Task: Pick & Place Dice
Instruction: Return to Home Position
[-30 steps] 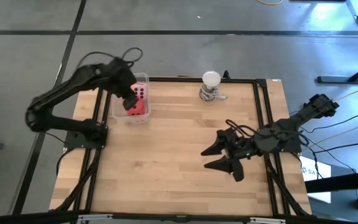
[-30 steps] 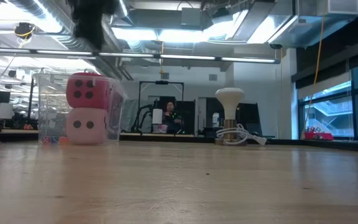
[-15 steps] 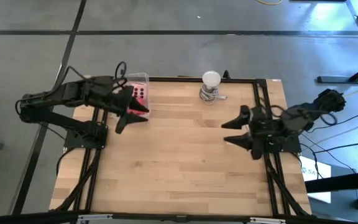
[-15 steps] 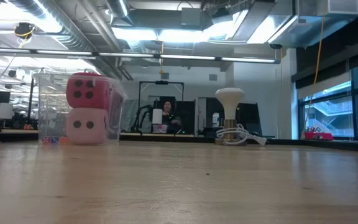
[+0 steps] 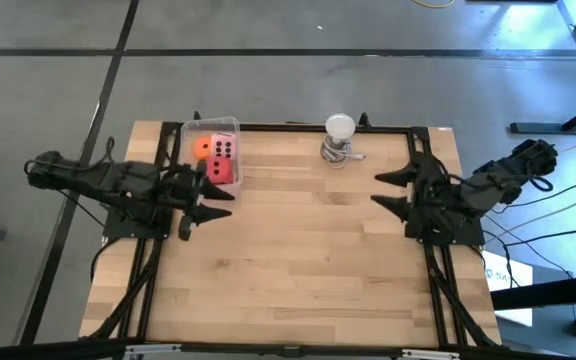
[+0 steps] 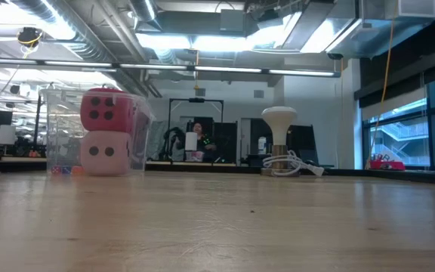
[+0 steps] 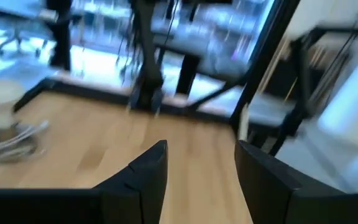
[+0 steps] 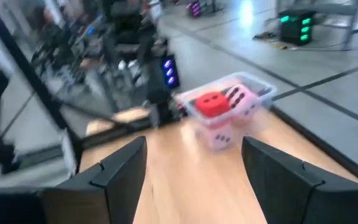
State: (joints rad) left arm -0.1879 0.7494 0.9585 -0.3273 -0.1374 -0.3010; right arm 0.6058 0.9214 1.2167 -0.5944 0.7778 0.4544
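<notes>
Red, pink and orange dice (image 5: 222, 160) sit in the clear bin (image 5: 213, 124) near the left gripper (image 5: 208, 212). They seem light and squashy; squeeze 2 flat sides. Both it and the right gripper (image 5: 378, 190) have fingers apart.

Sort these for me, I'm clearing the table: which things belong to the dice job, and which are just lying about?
Job: dice stacked in the clear bin; left gripper and right gripper, both open and empty.
Lying about: white round-topped object with its cable.
</notes>
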